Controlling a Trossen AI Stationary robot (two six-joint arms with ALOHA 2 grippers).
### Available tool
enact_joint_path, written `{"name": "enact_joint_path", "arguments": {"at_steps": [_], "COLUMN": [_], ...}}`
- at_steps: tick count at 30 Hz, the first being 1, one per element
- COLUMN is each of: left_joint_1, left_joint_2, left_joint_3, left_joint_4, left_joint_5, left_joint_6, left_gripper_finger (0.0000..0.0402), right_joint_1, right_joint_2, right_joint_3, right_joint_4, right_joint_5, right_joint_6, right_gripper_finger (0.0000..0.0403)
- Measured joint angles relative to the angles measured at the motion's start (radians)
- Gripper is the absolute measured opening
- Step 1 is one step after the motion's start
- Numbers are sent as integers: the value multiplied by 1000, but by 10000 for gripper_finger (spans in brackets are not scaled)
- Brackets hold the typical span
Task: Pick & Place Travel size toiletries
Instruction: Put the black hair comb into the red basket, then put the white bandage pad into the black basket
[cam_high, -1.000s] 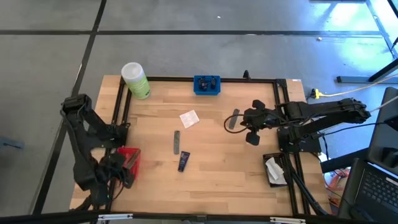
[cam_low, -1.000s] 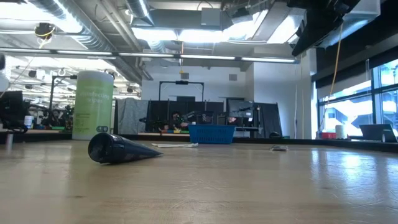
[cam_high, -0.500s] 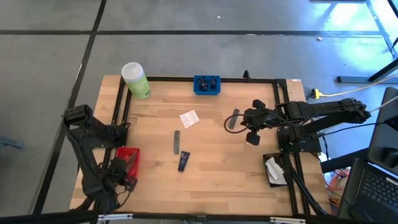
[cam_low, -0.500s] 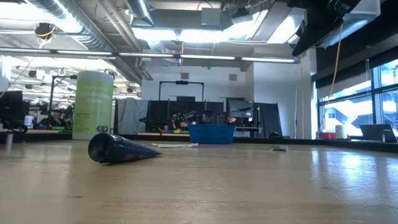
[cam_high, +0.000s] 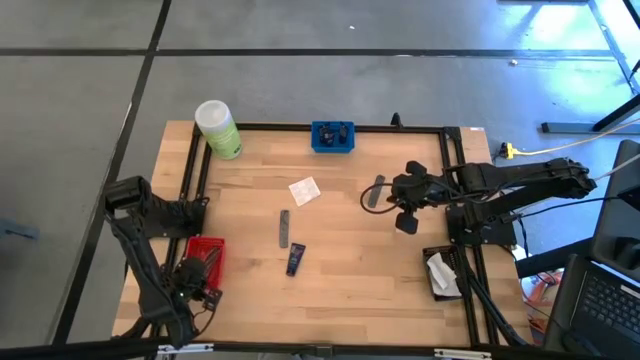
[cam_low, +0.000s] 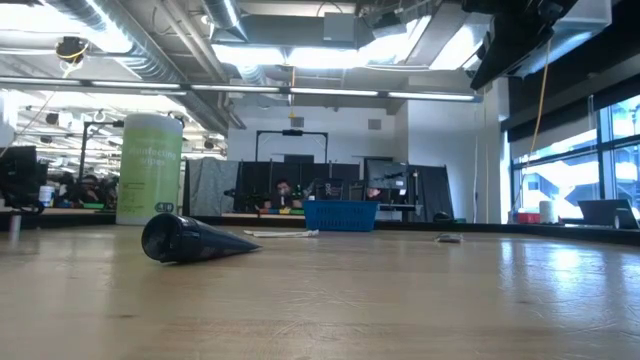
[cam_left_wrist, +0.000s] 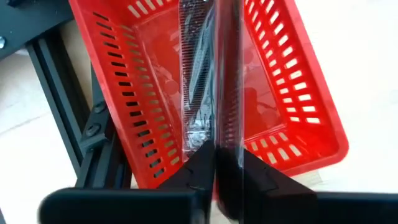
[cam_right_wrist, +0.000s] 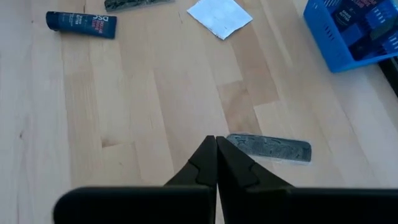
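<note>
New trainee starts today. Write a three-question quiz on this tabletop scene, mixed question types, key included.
1. True or false: the right gripper is shut and holds nothing.
2. Which tray is the left gripper over? A) blue tray B) red tray C) black tray
3. Fill in: between the white sachet and the navy tube lies a slim ____ comb.

Key
1. True; it hangs above the table near a grey comb.
2. B, the red tray, with a clear packet between its fingers.
3. Grey.

Grey concrete floor (cam_high: 330, 25) with dark seams, exposed ceiling ducts (cam_low: 150, 40), bright strip lights (cam_low: 290, 92), tall windows (cam_low: 560, 165) at right, pale wooden tabletop (cam_high: 340, 270).
</note>
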Motion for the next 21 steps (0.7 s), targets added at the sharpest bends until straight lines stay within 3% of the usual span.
{"name": "enact_joint_path", "arguments": {"at_steps": [7, 12, 21], "left_joint_1": [7, 29, 88], "left_joint_2": [-5, -20, -107], "left_joint_3": [0, 0, 0], "left_joint_4": [-20, -59, -135], "left_joint_5": [3, 118, 169], "left_joint_6": [32, 129, 184], "left_gripper_finger": [110, 153, 165], "right_joint_1": [0, 0, 0], "right_joint_2": [0, 0, 0], "right_joint_3": [0, 0, 0], "right_joint_4": [3, 4, 3], "right_joint_5": [-12, -12, -12], "right_joint_6": [1, 0, -28], "right_gripper_finger": [3, 3, 4]}}
